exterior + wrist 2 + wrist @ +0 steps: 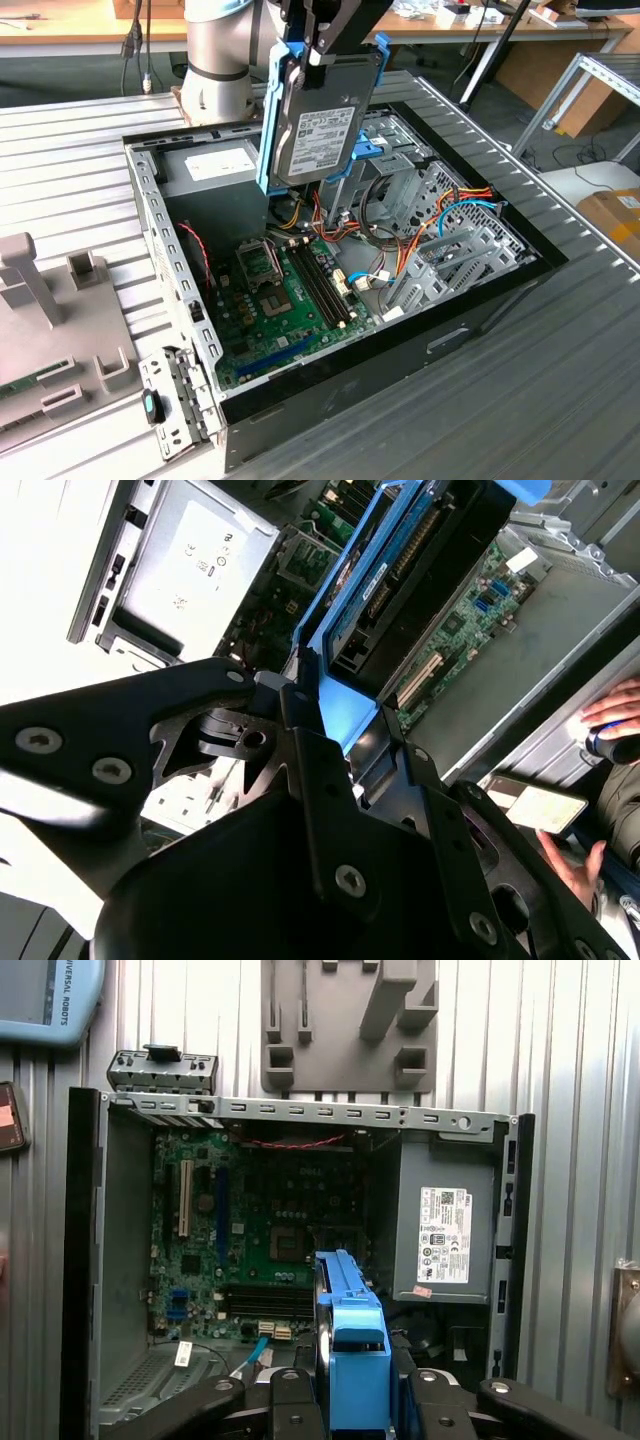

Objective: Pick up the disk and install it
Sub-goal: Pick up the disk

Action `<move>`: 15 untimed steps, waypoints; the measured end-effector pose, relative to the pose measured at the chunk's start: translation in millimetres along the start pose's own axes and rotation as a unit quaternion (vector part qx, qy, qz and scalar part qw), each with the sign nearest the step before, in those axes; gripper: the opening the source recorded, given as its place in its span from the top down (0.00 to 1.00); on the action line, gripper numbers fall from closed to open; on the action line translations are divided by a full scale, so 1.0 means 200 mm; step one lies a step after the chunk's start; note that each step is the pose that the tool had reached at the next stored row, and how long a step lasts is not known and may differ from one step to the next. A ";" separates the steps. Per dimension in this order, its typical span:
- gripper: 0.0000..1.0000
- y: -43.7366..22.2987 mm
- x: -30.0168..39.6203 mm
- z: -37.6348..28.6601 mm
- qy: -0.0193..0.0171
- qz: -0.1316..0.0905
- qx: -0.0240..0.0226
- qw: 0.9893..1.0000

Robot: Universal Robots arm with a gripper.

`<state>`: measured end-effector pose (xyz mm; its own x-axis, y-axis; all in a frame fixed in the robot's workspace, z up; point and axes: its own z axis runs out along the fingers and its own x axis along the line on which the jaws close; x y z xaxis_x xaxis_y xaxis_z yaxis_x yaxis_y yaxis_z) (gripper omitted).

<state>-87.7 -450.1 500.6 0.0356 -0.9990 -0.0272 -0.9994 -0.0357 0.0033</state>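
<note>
The disk (pixel 322 125) is a dark grey drive with a white label and blue carrier rails. It hangs upright and slightly tilted above the back of the open computer case (pixel 150 215). My gripper (pixel 322 50) is shut on its upper end. In the first wrist view the disk (pixel 352 1345) appears edge-on between my black fingers (pixel 285 1392), over the motherboard (pixel 260 1230). The second wrist view shows my gripper (pixel 345 725) clamped on the blue carrier, with the disk (pixel 420 570) reaching toward the case interior.
A grey power-supply box (pixel 215 165) with a white label lies in the case's back corner. A metal drive cage with a blue bracket (pixel 375 150) stands just beyond the disk, with orange and blue cables (pixel 450 215) beside it. A grey fixture plate (pixel 50 330) is at the exterior view's left. A person's hand (pixel 620 715) rests near the case.
</note>
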 end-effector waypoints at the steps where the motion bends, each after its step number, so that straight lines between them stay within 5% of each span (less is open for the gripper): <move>1: 0.64 0.000 0.000 0.000 0.000 0.000 0.000 1.000; 9: 0.64 0.000 0.007 0.000 0.000 0.000 0.000 1.000; 15: 0.64 0.002 0.048 -0.001 0.000 0.000 0.000 1.000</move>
<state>-87.8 -459.8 500.6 0.0356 -0.9990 -0.0272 -0.9994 -0.0357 0.0033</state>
